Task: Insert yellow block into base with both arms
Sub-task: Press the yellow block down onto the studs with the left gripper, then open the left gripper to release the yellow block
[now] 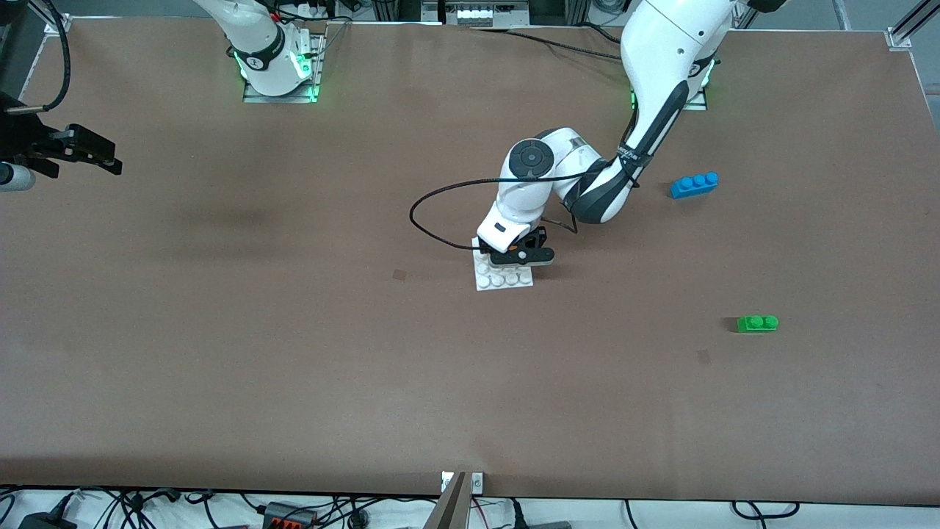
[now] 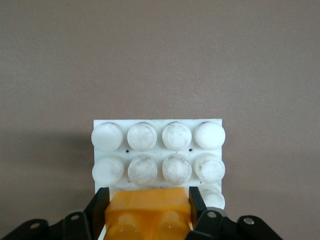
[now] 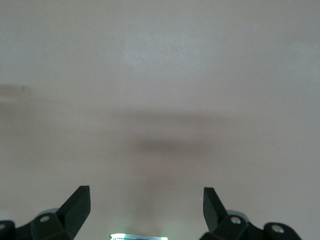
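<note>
The white studded base (image 1: 504,280) lies mid-table. My left gripper (image 1: 523,253) is down on the part of it that is farther from the front camera. In the left wrist view the left gripper (image 2: 148,194) is shut on the yellow block (image 2: 147,212), whose studs face the camera. The block sits on or just over the base (image 2: 159,122), beside two bare rows of studs; whether it touches them I cannot tell. In the front view the hand hides the block. My right gripper (image 1: 110,163) hangs open and empty over bare table at the right arm's end, and its wrist view also shows the right gripper (image 3: 145,192) open.
A blue three-stud brick (image 1: 694,184) lies toward the left arm's end of the table. A green two-stud brick (image 1: 757,323) lies nearer the front camera than it. A black cable (image 1: 440,202) loops beside the left wrist.
</note>
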Robot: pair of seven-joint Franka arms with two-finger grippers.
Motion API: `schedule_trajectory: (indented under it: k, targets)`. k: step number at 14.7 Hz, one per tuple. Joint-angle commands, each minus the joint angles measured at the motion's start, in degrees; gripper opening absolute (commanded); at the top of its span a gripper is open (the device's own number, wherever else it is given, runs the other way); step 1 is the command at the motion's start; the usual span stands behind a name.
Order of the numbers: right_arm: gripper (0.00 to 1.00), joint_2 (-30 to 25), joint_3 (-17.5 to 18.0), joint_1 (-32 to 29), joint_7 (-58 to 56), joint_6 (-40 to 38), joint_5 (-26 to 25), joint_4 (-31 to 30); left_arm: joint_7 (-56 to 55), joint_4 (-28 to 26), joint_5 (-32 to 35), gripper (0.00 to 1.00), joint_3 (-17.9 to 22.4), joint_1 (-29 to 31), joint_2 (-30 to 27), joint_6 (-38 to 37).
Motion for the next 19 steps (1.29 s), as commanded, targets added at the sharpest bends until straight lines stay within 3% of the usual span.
schedule_trajectory:
  k: [1, 16, 17, 18, 19]
  targets:
    - [1.0, 0.2, 0.0, 0.0, 0.6, -1.1, -0.1, 1.2, 0.9, 1.9, -0.7, 0.43, 0.1, -0.3, 0.9, 0.2]
    - [1.0, 0.2, -0.1, -0.1, 0.5, -1.1, -0.1, 1.1, 1.0, 1.5, -0.3, 0.46, 0.2, -0.9, 2.7, 1.0]
    - [1.0, 0.2, -0.1, -0.1, 0.5, -1.1, 0.0, 1.2, 0.7, 1.5, -0.4, 0.69, 0.1, -0.9, 2.5, 1.0]
    - [1.0, 0.2, -0.1, -0.1, 0.5, -1.1, -0.1, 1.2, 0.2, 1.7, -0.4, 1.0, 0.1, -0.7, 2.1, 0.9]
    - [1.0, 0.2, -0.1, -0.1, 0.5, -1.1, -0.1, 1.2, 0.5, 1.9, -0.6, 1.0, 0.0, -0.3, 1.4, 0.5]
